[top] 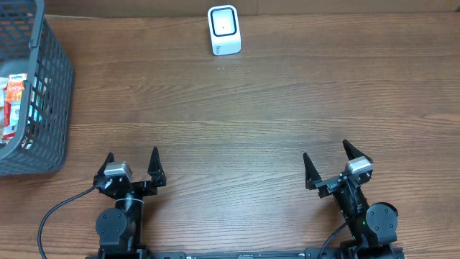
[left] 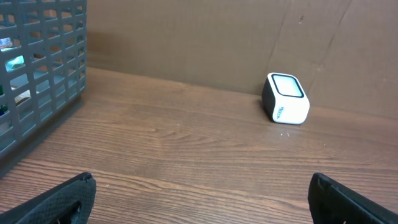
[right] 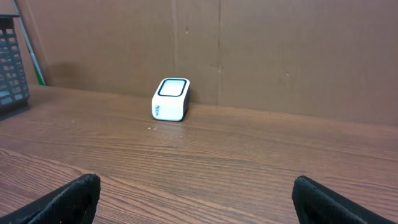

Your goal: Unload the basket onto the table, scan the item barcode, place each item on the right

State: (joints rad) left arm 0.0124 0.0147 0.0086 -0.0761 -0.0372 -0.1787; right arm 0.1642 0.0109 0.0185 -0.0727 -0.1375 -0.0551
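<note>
Down at the near edge of the table (top: 237, 122), I have the left gripper (top: 131, 155) and right gripper (top: 325, 151) both spread wide, holding nothing. Nothing is picked up yet, so I judge this to be the opening step. The item, a red-and-white packet (top: 14, 97), lies inside the grey plastic basket (top: 57, 93) at far left. The white barcode scanner (top: 223, 29) stands at the back, well apart from it. Next I'd send the left arm over the basket wall, the one obstacle I see, with bare wood beyond.
</note>
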